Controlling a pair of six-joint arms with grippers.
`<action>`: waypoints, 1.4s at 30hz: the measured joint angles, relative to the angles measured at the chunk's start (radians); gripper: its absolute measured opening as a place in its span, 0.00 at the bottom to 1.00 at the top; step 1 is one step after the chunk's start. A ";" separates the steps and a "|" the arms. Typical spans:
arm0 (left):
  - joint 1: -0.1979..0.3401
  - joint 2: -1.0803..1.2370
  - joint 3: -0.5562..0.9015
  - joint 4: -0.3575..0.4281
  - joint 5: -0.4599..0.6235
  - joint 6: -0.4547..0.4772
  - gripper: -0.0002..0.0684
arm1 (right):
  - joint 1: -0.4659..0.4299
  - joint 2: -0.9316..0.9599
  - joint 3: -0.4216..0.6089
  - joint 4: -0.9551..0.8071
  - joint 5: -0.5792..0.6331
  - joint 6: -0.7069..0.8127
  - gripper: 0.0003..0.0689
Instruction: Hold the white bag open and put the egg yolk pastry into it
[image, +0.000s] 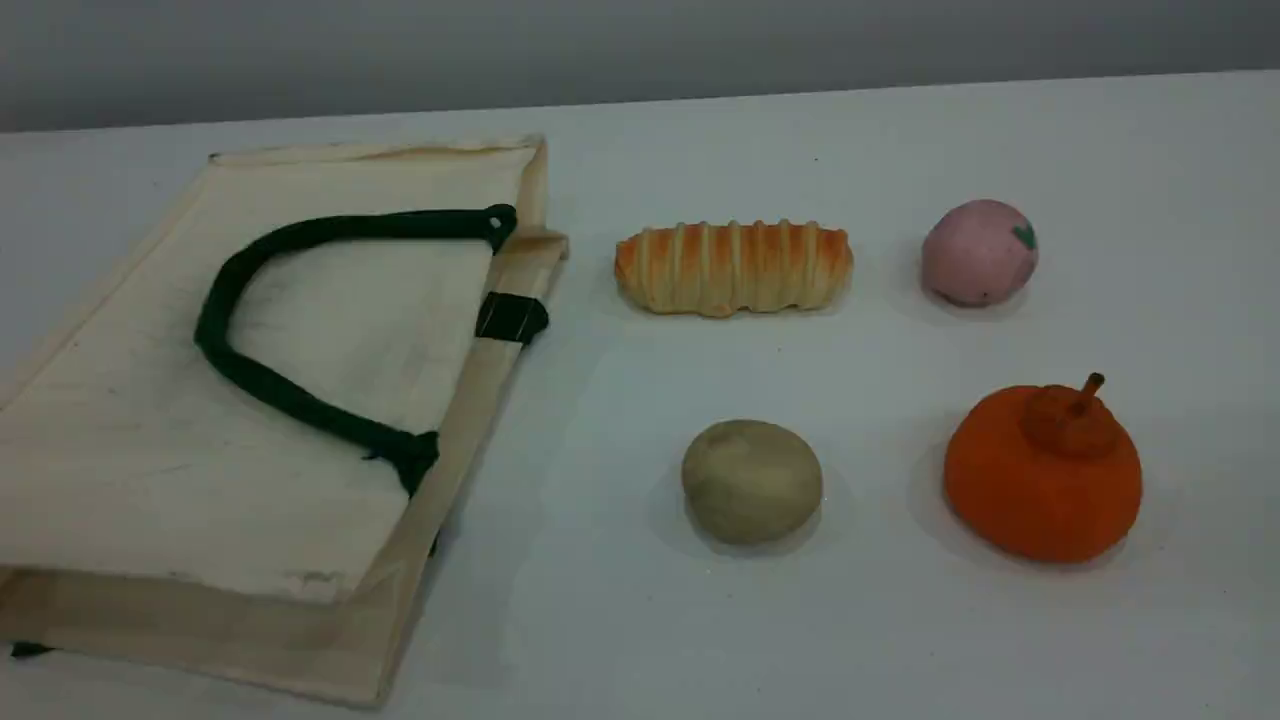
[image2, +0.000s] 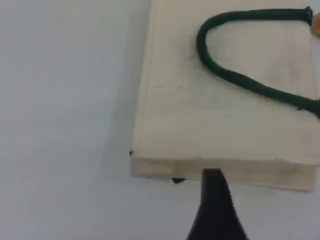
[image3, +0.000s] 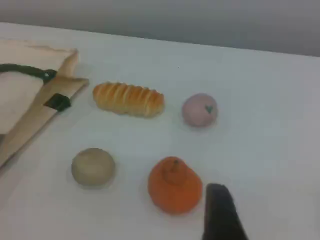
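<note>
Cream-white canvas, the white bag (image: 250, 400) lies flat at the counter's (image: 1000, 650) left side, its green rope handle (image: 290, 390) curled on the upper face. We find the egg yolk pastry (image: 752, 481) resting on the bare counter toward the front edge, right of the bag and apart from it. Behind it lies a striped bread loaf (image: 733, 266); a pink ball (image: 978, 251) sits toward the back right, an orange fruit (image: 1043, 472) in front of that. Neither arm appears in the scene view. Of the left fingers (image2: 215, 210) and the right fingers (image3: 222, 212) we see one dark tip each; we cannot tell whether they are spread. Neither touches anything.
</note>
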 joint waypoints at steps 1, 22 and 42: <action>0.000 0.000 0.000 0.000 0.000 0.000 0.65 | 0.000 0.000 0.000 0.000 0.000 0.000 0.55; 0.000 0.000 0.000 0.000 0.000 0.000 0.65 | 0.000 0.000 0.000 0.000 0.000 0.000 0.55; -0.002 0.277 -0.168 0.000 -0.137 -0.018 0.65 | 0.090 0.268 -0.172 -0.112 -0.127 0.056 0.55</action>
